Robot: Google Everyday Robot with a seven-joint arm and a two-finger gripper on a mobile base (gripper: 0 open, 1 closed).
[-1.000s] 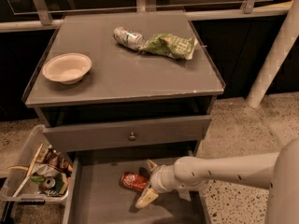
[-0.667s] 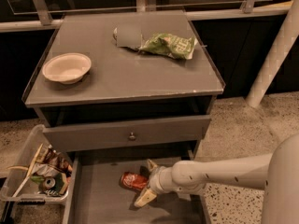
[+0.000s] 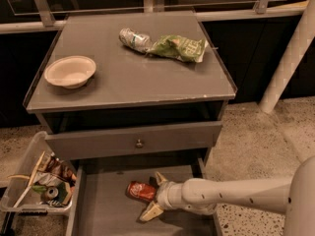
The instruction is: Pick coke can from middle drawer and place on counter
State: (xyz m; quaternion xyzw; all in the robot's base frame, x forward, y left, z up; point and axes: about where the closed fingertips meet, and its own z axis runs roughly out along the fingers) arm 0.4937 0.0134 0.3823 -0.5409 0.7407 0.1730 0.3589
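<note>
End effector (image 3: pixel 153 195) sits low in the middle drawer (image 3: pixel 101 208), fingers spread and straddling the right end of the coke can (image 3: pixel 141 191). The can lies on its side on the drawer floor. Contact can't be confirmed from this angle, possibly just short of it. Step in hand looks like the grasp, not yet closed. Next move: close on the can, lift clear of the drawer front (image 3: pixel 133 140) overhead, and set it on bare desk (image 3: pixel 147 77) beside the bowl (image 3: pixel 70 72).
</note>
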